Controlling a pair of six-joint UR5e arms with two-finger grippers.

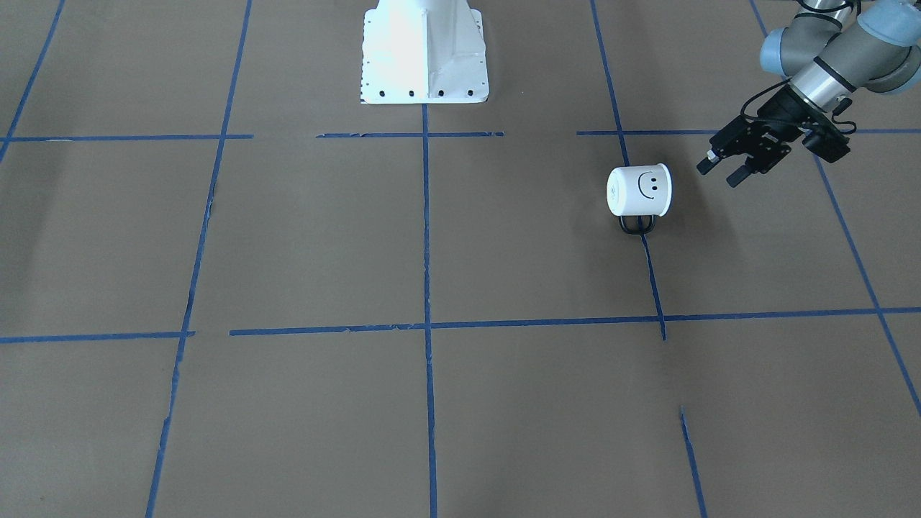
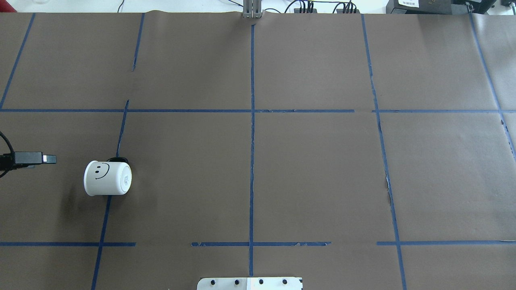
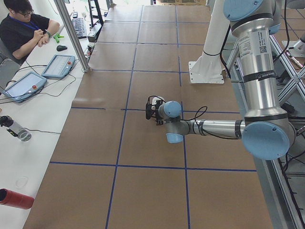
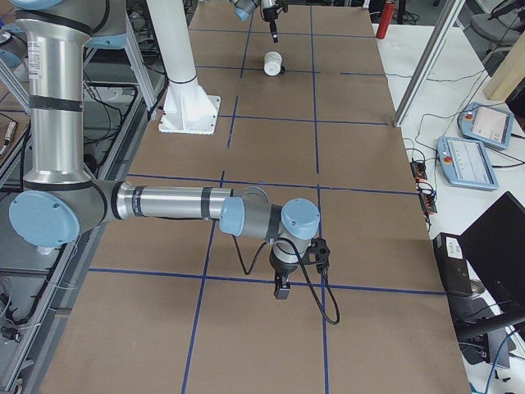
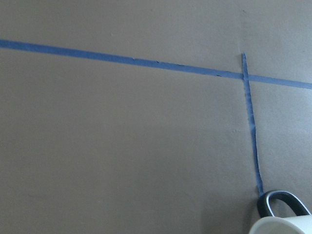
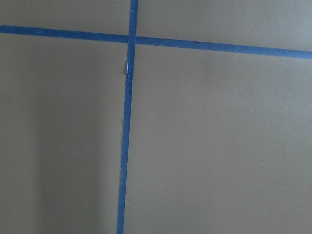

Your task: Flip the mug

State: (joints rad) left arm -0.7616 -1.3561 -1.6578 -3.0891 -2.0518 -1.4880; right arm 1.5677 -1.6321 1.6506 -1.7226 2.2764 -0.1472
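The white mug (image 1: 639,191) with a black smiley face lies on its side on the brown paper, with its black loop handle (image 1: 636,224) resting on the table on the side away from the robot. It also shows in the overhead view (image 2: 107,178), the right side view (image 4: 273,62) and at the bottom right corner of the left wrist view (image 5: 285,225). My left gripper (image 1: 719,173) hovers open and empty a short way from the mug, apart from it. My right gripper (image 4: 281,289) shows only in the right side view, over bare paper; it is open.
The white robot pedestal (image 1: 424,50) stands at the table's middle on the robot side. Blue tape lines (image 2: 252,161) grid the brown paper. An operator (image 3: 24,28) sits at a side bench with tablets (image 3: 58,65), and a red bottle (image 3: 16,198) stands there.
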